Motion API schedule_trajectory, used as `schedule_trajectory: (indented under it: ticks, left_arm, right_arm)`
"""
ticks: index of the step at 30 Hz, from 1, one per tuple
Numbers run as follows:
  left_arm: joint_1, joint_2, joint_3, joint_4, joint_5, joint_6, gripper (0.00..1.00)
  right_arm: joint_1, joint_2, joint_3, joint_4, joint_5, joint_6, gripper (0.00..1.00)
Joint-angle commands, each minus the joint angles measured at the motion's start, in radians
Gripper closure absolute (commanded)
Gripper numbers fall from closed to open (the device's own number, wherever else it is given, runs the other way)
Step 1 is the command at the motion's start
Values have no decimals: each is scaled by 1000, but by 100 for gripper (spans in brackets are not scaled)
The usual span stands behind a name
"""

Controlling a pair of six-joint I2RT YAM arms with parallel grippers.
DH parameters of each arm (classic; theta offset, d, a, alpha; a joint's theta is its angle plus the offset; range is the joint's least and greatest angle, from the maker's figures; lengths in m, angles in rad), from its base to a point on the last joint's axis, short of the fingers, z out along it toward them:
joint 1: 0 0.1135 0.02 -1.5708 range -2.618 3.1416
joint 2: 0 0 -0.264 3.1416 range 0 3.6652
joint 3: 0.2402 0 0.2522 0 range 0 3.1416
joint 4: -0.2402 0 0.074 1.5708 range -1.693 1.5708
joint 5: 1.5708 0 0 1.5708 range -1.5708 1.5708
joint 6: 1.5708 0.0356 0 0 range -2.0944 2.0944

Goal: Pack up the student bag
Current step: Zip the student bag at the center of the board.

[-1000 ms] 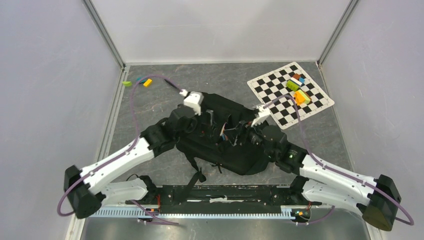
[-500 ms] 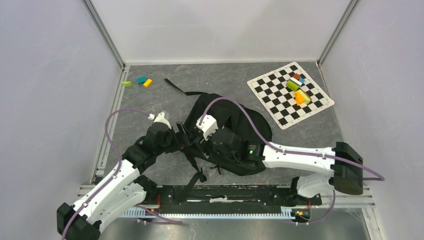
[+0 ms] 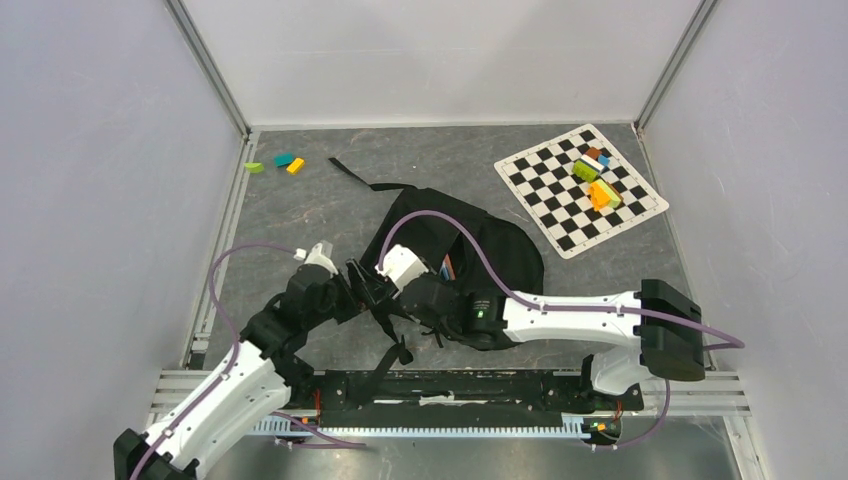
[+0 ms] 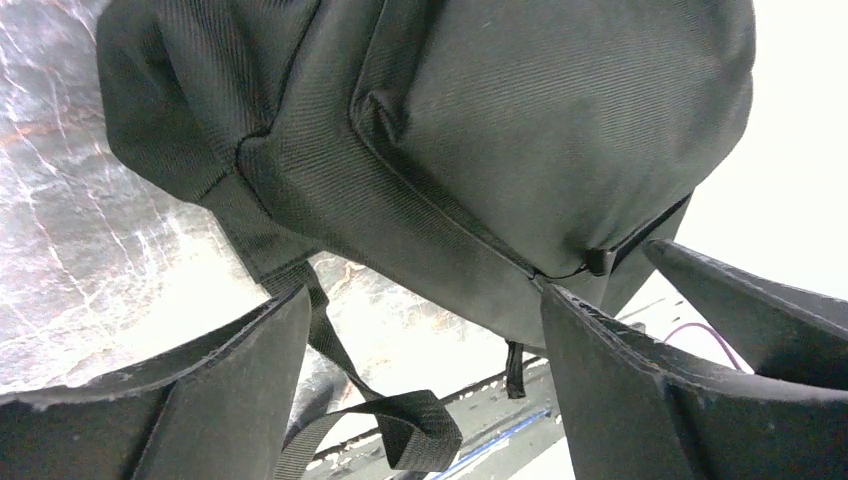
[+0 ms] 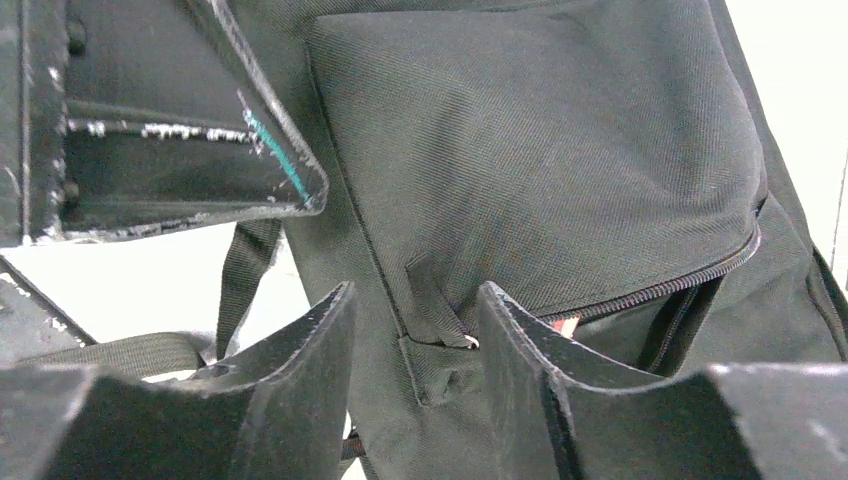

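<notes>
Left gripper (image 4: 420, 300): jaws wide, empty, at bag's near-left corner. Right gripper (image 5: 415, 295): jaws half apart, straddling small fabric tab (image 5: 435, 300) beside zip (image 5: 660, 288), not clamped. Student bag (image 3: 505, 250) slumped mid-tabletop (image 3: 300, 215), just ahead of arm bases. Coloured blocks (image 3: 594, 180) on checkered mat (image 3: 545, 195) far right, more pieces (image 3: 275, 162) far left, all outside bag. Packing judged unfinished. Tab and zip show in both wrist views, loose items only overhead.

Bag fills the middle
Open desk (image 3: 300, 210) lies left of the bag (image 3: 520, 250); its strap (image 3: 352, 172) trails behind, mat (image 3: 560, 200) right.
</notes>
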Motion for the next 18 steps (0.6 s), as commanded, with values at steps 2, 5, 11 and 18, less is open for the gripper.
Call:
schedule_trajectory:
  ticks: [2,5,11,18]
  left_arm:
    - [-1,83,-44,107,103,-36,15]
    - [-5,119,-38,122,107,-22,18]
    - [-12,207,-88,313,181,-60,34]
    - [-14,236,-64,298,150,-7,85]
  right_arm:
    - [5,45,57,8,73,-21,51]
    - [9,73,67,-5,92,-27,55]
    - [17,106,75,-42,144,-9,75]
    - [25,41,74,-56,176,-8,100]
